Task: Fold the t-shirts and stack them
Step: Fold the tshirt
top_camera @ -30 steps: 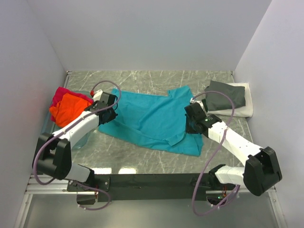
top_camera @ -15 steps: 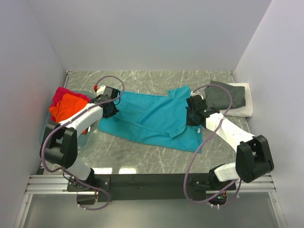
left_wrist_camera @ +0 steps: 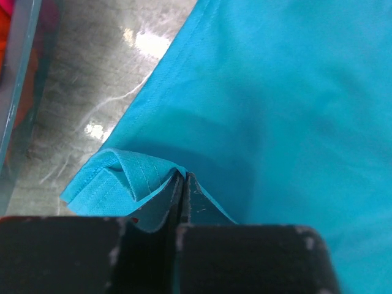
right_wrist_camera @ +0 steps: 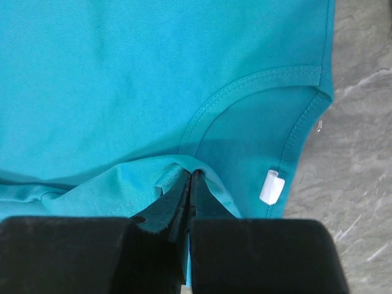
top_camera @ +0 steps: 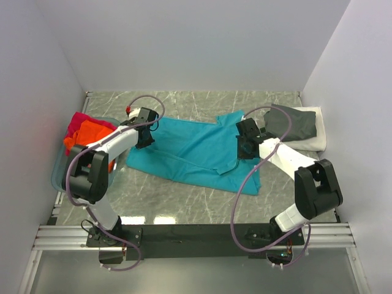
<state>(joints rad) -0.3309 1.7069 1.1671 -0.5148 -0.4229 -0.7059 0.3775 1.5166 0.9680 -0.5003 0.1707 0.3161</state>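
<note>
Across the middle of the counter [top_camera: 184, 205] lies the teal t-shirt [top_camera: 190, 150], spread mostly flat, and I have both arms on it. My left fingers [left_wrist_camera: 177, 205] are clenched on a bunched bit of stitched hem at the shirt's left end, just beside the plastic tub [top_camera: 58, 174]. My right fingers [right_wrist_camera: 182, 208] are pinched tight on a raised fold of cloth just below the neckline, with the white label beside them.

Over the last second both arms have reached away from the near edge toward the far edge, carrying their pinches with them. The shirt's near border has crept back a little, and a flap now lies doubled over on the right side.

I read that as the first fold under way but not finished: the cloth is lifted at both ends and not yet laid down.

The orange shirt [top_camera: 92, 135] and the magenta-red shirt [top_camera: 78, 120] sit heaped in the tub at the left edge. The dark grey shirt [top_camera: 291, 125] lies on the white shirt [top_camera: 315, 141] by the right edge, apart from the teal one.
</note>
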